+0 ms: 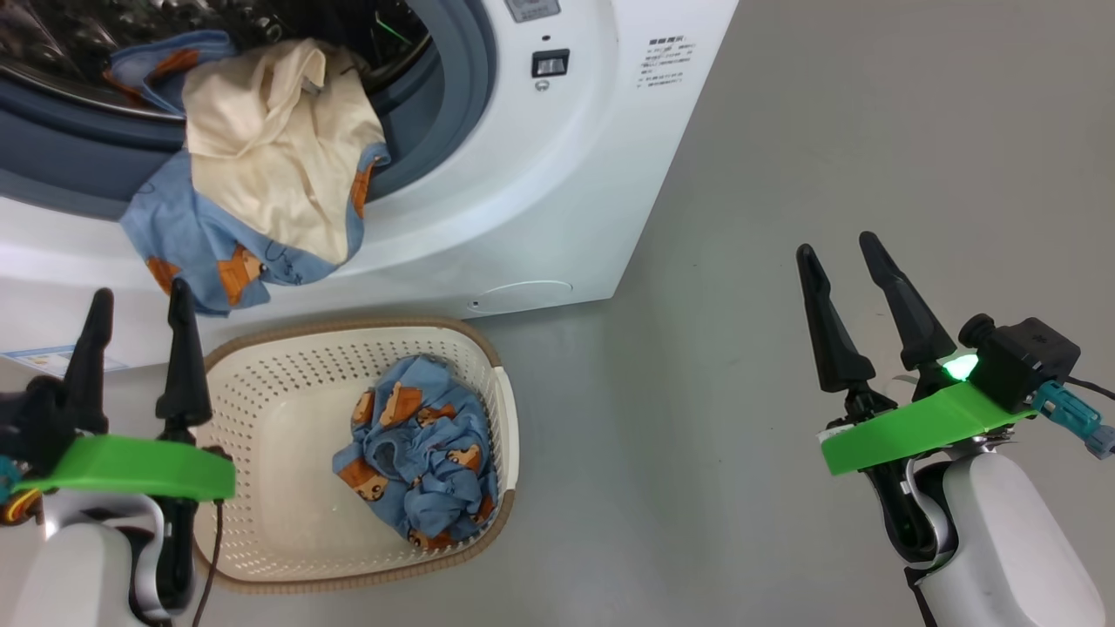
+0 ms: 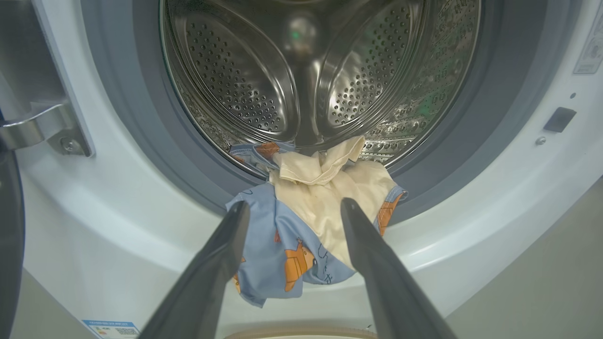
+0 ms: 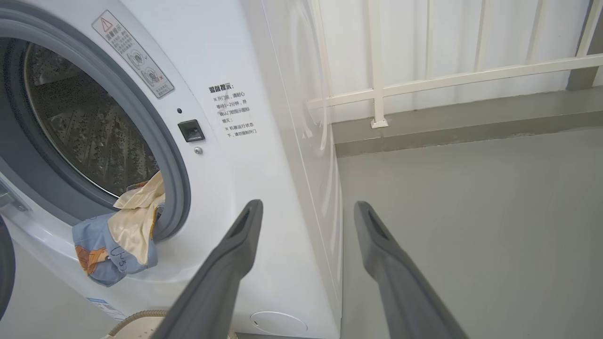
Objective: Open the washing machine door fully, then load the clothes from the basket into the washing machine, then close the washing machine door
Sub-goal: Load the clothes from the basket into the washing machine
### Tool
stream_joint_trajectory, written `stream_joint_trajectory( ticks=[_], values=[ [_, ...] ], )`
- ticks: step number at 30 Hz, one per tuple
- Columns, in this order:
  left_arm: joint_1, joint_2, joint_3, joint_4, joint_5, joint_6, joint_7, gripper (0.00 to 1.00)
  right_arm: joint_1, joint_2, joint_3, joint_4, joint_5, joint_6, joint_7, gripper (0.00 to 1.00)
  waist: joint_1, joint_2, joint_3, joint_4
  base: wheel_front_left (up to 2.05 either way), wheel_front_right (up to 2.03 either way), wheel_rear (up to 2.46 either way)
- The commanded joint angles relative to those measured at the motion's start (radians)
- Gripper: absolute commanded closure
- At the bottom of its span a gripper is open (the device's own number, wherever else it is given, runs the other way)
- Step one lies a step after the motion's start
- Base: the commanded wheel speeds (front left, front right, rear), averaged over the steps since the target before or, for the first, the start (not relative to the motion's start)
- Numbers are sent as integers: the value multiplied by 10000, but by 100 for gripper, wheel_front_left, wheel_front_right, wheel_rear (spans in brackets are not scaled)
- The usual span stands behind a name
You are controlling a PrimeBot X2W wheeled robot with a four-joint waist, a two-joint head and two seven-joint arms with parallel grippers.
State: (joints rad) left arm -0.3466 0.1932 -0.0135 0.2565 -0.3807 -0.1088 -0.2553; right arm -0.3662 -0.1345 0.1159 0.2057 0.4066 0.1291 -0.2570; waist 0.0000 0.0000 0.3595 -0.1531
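Big white front-loading washing machine (image 1: 557,200): opening uncovered, glossy black-ringed door (image 2: 8,226) swung aside on its metal hinge (image 2: 37,127). One light blue garment with cream lining (image 1: 279,165) hangs half out over the grey rubber gasket (image 1: 453,96), above the cream-white perforated basket (image 1: 261,392). A second light blue printed garment (image 1: 427,453) lies crumpled in the basket's right part. Left gripper (image 1: 141,292) and right gripper (image 1: 837,245): fingers parted, nothing held. The right one is well apart from the clothes.
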Motion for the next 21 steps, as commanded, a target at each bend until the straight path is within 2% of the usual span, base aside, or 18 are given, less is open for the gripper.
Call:
stream_joint_trajectory(
  ticks=[1,6,11,21],
  values=[
    [101,241,377,-382,-73,82,-14,0,148,-53,159,-255,38,16,-48,0,0,0,15,-24,0,0,0],
    [481,279,405,-910,-126,243,182,0,151,-48,147,-279,26,16,-48,0,0,0,73,-81,0,0,0],
    [442,284,332,-848,-293,252,585,0,140,-32,178,-278,36,16,-48,0,0,0,149,-131,0,0,0],
    [-1273,581,-118,1404,-849,-63,1307,0,-84,182,323,-264,79,16,-48,0,0,0,650,-473,0,0,0]
  ],
)
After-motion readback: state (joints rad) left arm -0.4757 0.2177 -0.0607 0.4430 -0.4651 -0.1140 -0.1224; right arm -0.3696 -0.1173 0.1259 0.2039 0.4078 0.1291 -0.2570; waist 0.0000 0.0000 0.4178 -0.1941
